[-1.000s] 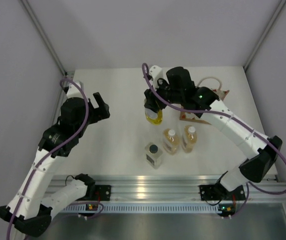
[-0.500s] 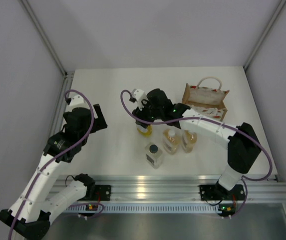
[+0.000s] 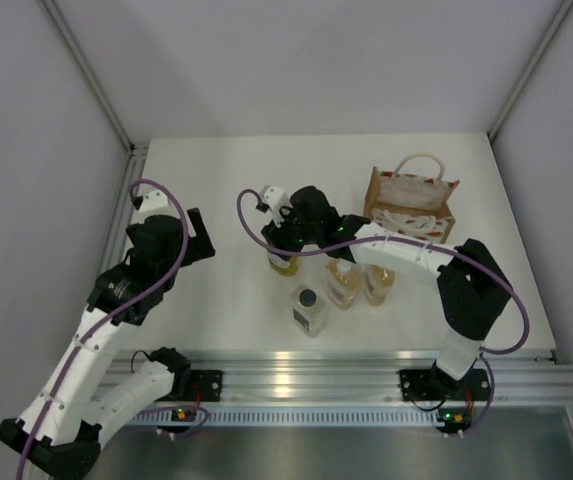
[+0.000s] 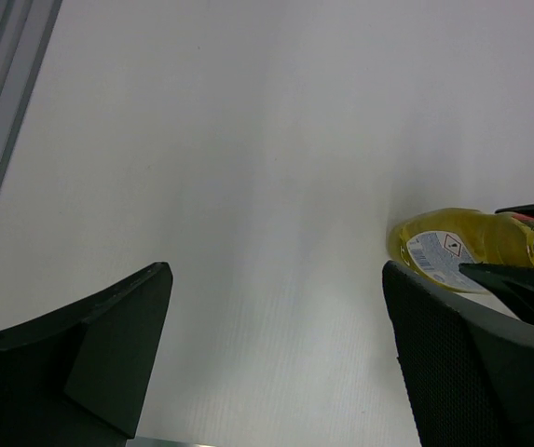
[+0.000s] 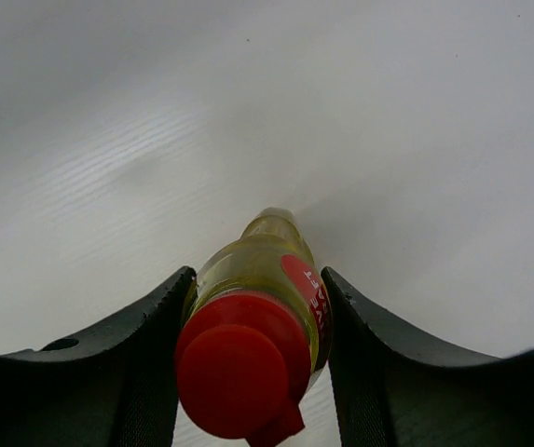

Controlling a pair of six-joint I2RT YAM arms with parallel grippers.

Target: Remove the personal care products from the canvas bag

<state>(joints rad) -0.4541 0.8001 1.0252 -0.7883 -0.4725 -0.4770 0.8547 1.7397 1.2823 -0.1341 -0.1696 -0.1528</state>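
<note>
The yellow bottle (image 3: 285, 263) with its red cap (image 5: 239, 374) stood upright about the middle of the table (image 3: 226, 165), pinched just below the cap between the two fingers of the right gripper (image 3: 285, 247). In the right wrist view both fingers pressed against its sides. Its base was down at the tabletop, though I could not tell whether it rested there.

Just beside it, toward the near edge, the square clear bottle (image 3: 308, 309) with the dark cap stood alone. The two amber bottles (image 3: 343, 283) with white caps stood side by side to its right, close together.

The canvas bag (image 3: 411, 200) stood upright near the far right corner, just behind the amber bottles, with its mouth open and one cream loop handle (image 3: 421, 160) raised.

The left gripper (image 3: 198, 232) hung over bare table toward the left edge, its fingers spread wide and holding nothing.
</note>
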